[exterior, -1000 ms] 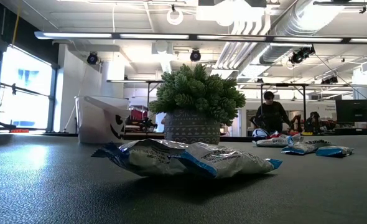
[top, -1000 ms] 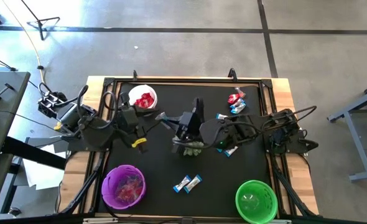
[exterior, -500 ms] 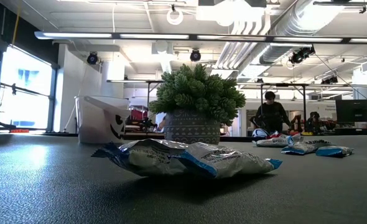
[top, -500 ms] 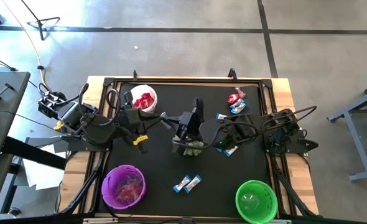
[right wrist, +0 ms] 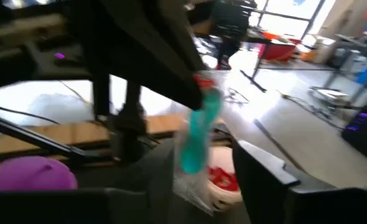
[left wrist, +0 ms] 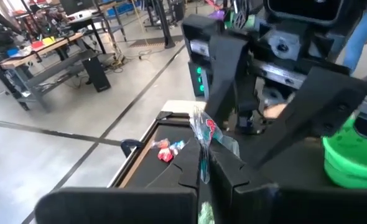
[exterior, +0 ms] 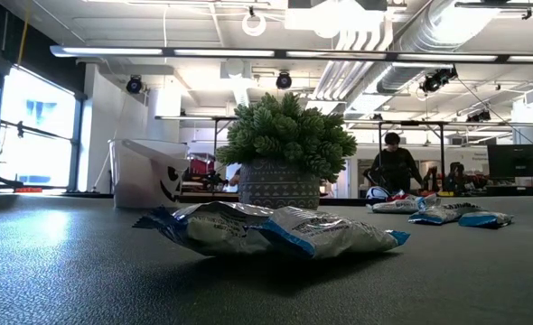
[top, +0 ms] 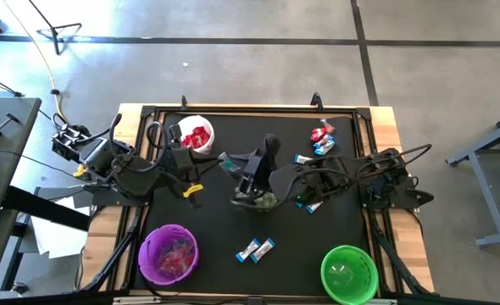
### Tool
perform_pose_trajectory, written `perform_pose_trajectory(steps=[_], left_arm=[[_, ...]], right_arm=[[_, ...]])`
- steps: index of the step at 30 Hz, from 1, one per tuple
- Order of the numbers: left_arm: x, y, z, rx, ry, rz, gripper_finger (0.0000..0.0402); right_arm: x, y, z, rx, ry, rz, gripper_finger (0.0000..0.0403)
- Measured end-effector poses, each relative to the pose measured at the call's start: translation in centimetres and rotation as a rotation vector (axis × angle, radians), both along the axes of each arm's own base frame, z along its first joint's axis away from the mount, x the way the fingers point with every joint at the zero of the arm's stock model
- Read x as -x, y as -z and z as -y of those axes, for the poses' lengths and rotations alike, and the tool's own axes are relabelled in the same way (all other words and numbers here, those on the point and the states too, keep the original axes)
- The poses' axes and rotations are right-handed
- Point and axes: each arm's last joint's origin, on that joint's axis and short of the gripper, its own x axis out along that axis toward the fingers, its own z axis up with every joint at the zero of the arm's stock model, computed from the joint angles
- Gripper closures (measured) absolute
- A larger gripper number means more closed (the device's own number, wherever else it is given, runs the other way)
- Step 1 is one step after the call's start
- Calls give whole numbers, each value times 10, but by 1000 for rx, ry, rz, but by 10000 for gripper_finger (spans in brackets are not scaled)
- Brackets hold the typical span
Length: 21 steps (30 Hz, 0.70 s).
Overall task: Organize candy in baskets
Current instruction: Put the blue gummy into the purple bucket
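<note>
A potted plant (spiky, pale green) stands mid-table.

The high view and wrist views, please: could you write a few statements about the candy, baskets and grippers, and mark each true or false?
1. The white basket holds red candy. True.
2. The two blue-and-silver candies lie in the green basket. False: they lie on the black mat, between the purple basket and the green one.
3. The left gripper is shut on a wrapped candy. True.
4. The purple basket is empty. False: it holds candy.
5. The right gripper waits beside the green basket. False: it is at mid-table, facing the left gripper, jaws apart.
</note>
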Motion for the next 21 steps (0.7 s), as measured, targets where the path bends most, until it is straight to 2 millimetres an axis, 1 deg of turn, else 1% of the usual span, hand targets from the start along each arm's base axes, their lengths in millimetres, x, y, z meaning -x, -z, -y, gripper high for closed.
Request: perform_pose_trajectory(steps=[3, 5, 9, 14, 17, 21], left_arm=[[3, 4, -1, 5, -8, -31, 401], [9, 6, -3, 30, -17, -53, 401], [25, 12, -4, 136, -18, -96, 401], [46, 21, 7, 413, 59, -191, 401], [56, 32, 19, 607, 84, -332, 401], [67, 50, 43, 806, 34, -555, 401]], right_arm=[[4, 3, 2, 40, 72, -38, 222], [11, 3, 3, 65, 111, -68, 211], [28, -3, 3, -19, 130, -63, 202], [48, -7, 1, -199, 87, -63, 203], [54, -5, -3, -291, 61, -93, 204], [61, 5, -10, -412, 28, -183, 204]])
